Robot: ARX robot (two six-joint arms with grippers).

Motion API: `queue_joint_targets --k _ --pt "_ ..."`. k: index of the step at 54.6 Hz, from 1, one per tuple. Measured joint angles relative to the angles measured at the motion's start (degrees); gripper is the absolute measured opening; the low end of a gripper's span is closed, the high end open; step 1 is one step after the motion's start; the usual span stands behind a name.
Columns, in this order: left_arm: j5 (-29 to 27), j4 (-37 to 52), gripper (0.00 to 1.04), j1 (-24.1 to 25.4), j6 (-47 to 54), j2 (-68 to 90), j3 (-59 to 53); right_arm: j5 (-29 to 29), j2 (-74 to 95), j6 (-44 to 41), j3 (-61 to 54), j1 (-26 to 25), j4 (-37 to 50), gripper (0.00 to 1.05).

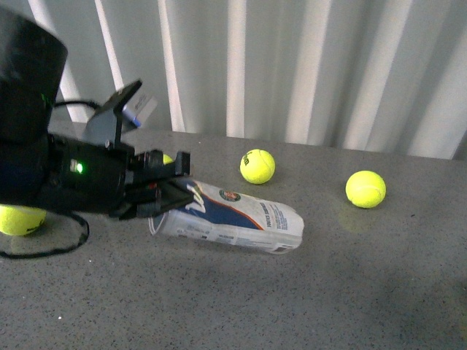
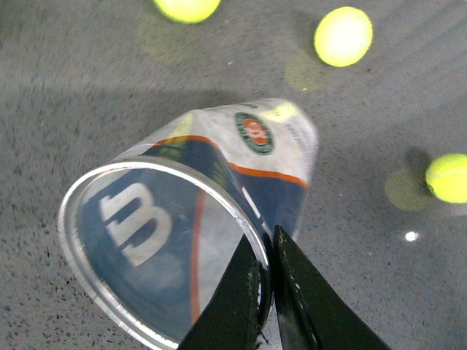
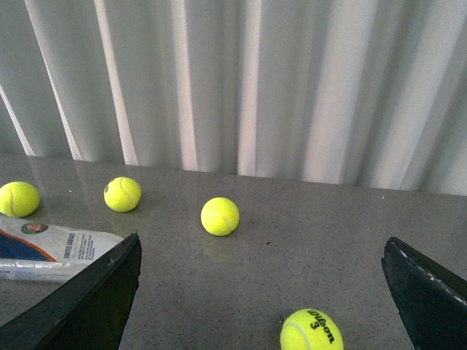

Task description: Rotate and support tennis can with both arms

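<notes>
**Hidden and cropped**

In the front view the left gripper (image 1: pixel 171 186) is covering the tennis can's (image 1: pixel 241 216) open end and hiding most of a tennis ball (image 1: pixel 168 158) behind it. In the left wrist view the frame edge is cropping the can's rim (image 2: pixel 146 166) and a far tennis ball (image 2: pixel 187 7).

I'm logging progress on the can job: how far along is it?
Done: the left gripper is clamped on the open rim of the tennis can. In hand: the can lies on its side on the table, not yet turned upright. Left: the right gripper hangs open, apart from the can, so it gives no support yet.
</notes>
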Motion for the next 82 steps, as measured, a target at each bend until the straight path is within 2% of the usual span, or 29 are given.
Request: queue_joint_targets --k 8,15,20,30,37,48,57,82 --pt "0.7 -14.4 0.04 -1.8 12.0 -7.9 6.2 0.0 0.0 0.0 0.0 0.0 0.0 0.98" --pt "-2.7 -29.8 0.04 -4.7 28.4 -13.8 14.3 0.0 0.0 0.0 0.0 0.0 0.0 0.98" --pt "-3.0 -39.8 0.04 -7.0 40.8 -16.1 19.6 0.0 0.0 0.0 0.0 0.0 0.0 0.98" --pt "-11.7 -57.6 0.04 -10.4 67.1 -14.6 27.3 0.0 0.0 0.0 0.0 0.0 0.0 0.98" --pt "-15.0 -64.2 0.04 -11.3 75.3 -10.5 30.6 0.0 0.0 0.0 0.0 0.0 0.0 0.98" --pt "-22.6 -65.1 0.04 -12.4 81.7 -4.3 35.6 0.0 0.0 0.0 0.0 0.0 0.0 0.98" --pt "-24.4 -67.0 0.04 -13.0 83.5 -0.7 38.8 0.0 0.0 0.0 0.0 0.0 0.0 0.98" --pt "-24.9 -73.1 0.04 -14.3 83.3 5.8 44.3 0.0 0.0 0.0 0.0 0.0 0.0 0.98"
